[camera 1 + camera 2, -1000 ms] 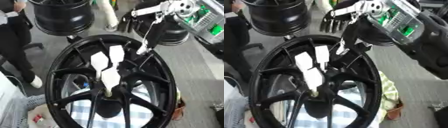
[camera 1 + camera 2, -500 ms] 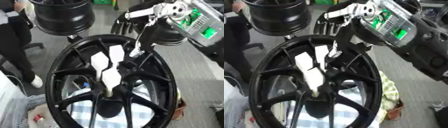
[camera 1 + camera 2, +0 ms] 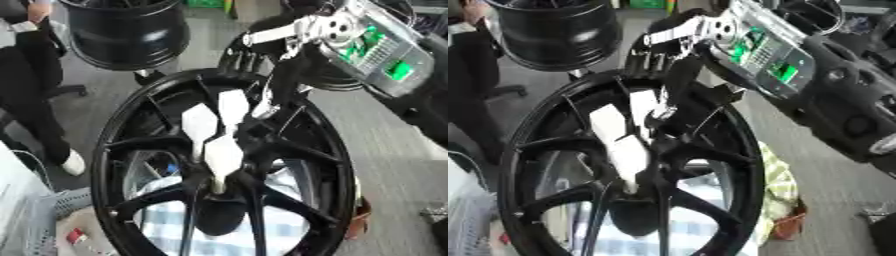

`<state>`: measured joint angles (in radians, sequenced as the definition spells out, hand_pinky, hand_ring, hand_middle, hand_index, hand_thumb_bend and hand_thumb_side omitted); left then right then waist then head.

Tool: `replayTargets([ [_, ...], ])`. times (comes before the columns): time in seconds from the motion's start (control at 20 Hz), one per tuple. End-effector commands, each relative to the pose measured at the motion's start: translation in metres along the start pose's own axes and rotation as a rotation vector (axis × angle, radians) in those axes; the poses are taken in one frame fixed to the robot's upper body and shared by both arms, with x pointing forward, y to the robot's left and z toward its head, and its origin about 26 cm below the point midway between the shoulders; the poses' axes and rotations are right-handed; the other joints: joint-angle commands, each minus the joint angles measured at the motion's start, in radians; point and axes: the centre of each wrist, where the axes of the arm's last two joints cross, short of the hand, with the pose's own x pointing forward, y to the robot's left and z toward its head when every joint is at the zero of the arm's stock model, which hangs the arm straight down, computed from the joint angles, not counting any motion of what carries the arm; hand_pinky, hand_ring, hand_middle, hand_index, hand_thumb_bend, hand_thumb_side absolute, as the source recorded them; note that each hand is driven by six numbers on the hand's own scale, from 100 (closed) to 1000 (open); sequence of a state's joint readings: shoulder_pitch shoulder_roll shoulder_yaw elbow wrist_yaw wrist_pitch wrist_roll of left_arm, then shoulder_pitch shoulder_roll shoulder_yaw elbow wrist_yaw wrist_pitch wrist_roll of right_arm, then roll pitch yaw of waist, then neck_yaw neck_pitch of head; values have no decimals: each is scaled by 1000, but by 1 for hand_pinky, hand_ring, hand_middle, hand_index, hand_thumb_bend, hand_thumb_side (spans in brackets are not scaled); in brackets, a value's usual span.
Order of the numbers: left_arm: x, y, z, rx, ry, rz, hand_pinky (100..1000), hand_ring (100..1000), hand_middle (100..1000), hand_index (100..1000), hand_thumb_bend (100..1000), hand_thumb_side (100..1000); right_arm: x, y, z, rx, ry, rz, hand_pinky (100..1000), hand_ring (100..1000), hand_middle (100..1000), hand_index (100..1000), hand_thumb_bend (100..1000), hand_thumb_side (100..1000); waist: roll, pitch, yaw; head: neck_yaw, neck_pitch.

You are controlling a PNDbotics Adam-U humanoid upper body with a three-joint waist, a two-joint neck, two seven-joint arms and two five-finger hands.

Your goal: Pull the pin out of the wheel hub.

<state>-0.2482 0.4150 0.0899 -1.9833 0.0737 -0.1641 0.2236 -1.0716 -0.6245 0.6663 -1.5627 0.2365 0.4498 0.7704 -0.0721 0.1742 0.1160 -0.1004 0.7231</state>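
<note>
Near the wheel hub point(image 3: 229, 150) centre, white pin point(image 3: 223, 155) sticks out, long axis running up-and-back toward right hand point(image 3: 271, 65). Hand sits just past the pin's far tip (fingers hang down, relaxed, holding nothing). Left hand absent, so right is nearer.

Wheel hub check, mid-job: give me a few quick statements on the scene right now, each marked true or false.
1. The right robot hand reaches down to the black wheel hub from the upper right. True.
2. White pieces lie on the spokes near the hub's centre. True.
3. The left robot hand is gripping the rim. False: no left robot hand shows in either view.
4. The wheel is silver. False: it is black.
5. A second black wheel stands behind the hub. True.
</note>
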Motion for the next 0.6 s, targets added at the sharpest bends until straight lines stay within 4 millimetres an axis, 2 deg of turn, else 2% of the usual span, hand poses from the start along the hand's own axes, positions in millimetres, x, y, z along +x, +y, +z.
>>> replayTargets([
  [0.05, 6, 1, -5, -7, -29, 0, 764, 875, 759, 846, 194, 679, -2, -6, 1, -2, 21, -4, 803, 797, 758, 815, 581, 166, 6, -10, 0, -2, -12],
  [0.6, 7, 0, -5, -6, -31, 5, 765, 875, 760, 846, 191, 680, -1, -3, -6, 19, 12, -37, 802, 792, 693, 753, 538, 139, 5, -8, 4, -1, -13],
])
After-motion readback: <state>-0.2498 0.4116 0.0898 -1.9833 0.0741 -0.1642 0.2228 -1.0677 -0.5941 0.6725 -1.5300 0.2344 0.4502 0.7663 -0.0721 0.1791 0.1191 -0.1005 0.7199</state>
